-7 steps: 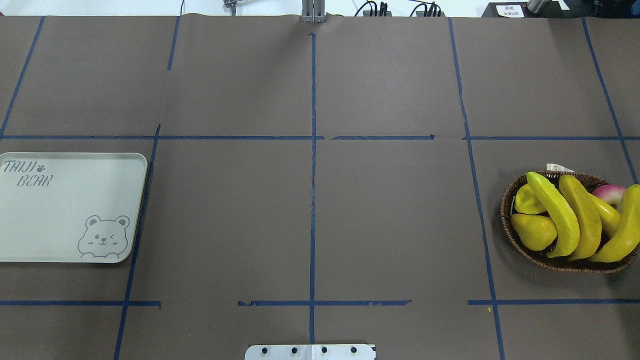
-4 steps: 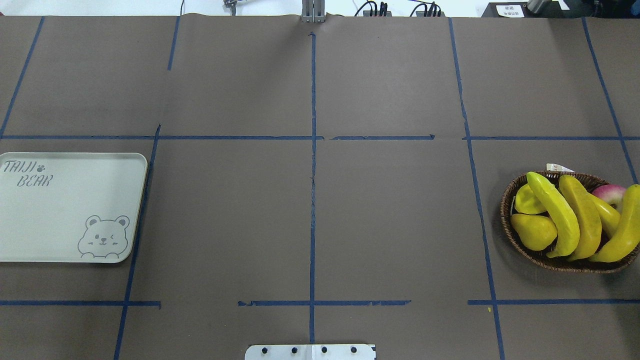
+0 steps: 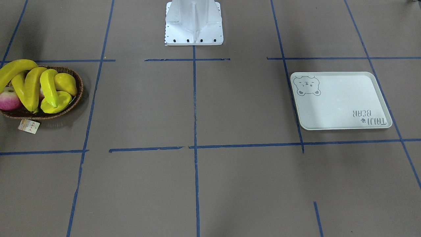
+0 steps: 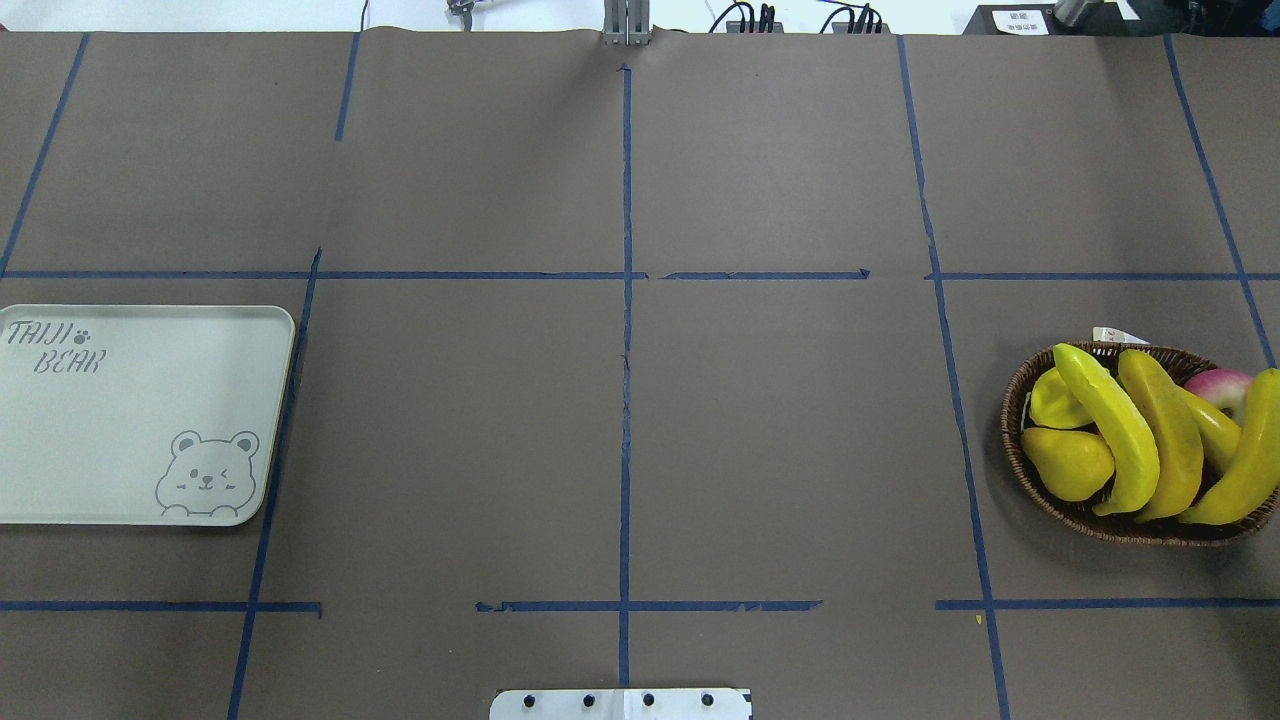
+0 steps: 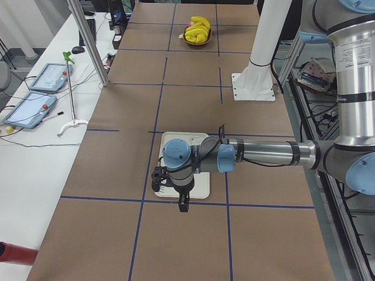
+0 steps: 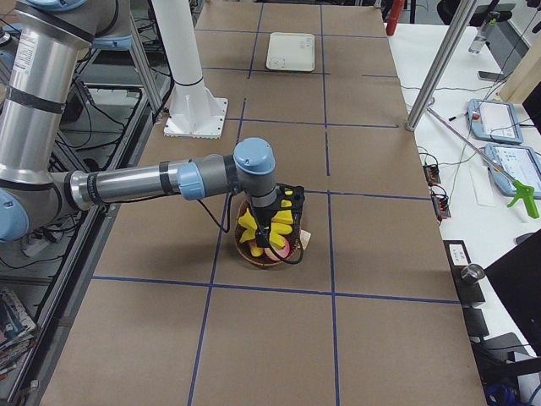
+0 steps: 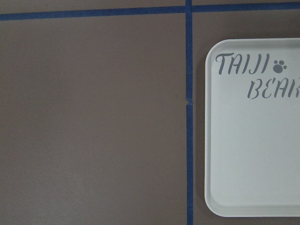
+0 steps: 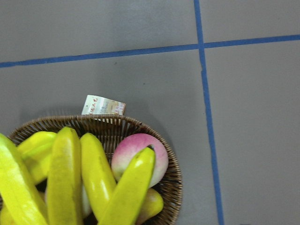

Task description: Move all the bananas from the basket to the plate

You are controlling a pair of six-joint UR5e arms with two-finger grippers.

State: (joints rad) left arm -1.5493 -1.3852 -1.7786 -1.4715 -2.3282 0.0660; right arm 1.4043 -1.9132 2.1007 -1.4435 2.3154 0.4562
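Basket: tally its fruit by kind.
Bananas: 4
Pear: 1
Ridged yellow fruit: 1
Pink fruit: 1
Total: 7 in plain view; bits of more show underneath, kind unclear.

Two clusters on the table (image 4: 780, 420), well apart: the plate (image 4: 120, 420) sits at the left edge and the basket (image 4: 1110, 527) at the right edge, both roughly midway between the robot's side and the far side. All four bananas (image 4: 1115, 430) are in the basket, side by side, running from near rim to far rim, and the rightmost one lies inside the right rim. A pear (image 4: 1068, 463) and another fruit (image 4: 1055, 400) are tucked in the left end, with the pear nearer the robot. A peach (image 4: 1222, 385) sits by the far rim between the two rightmost bananas. The tag (image 4: 1118, 335) lies on the table just beyond the far rim. The base mount (image 4: 620, 704) is mid near edge.
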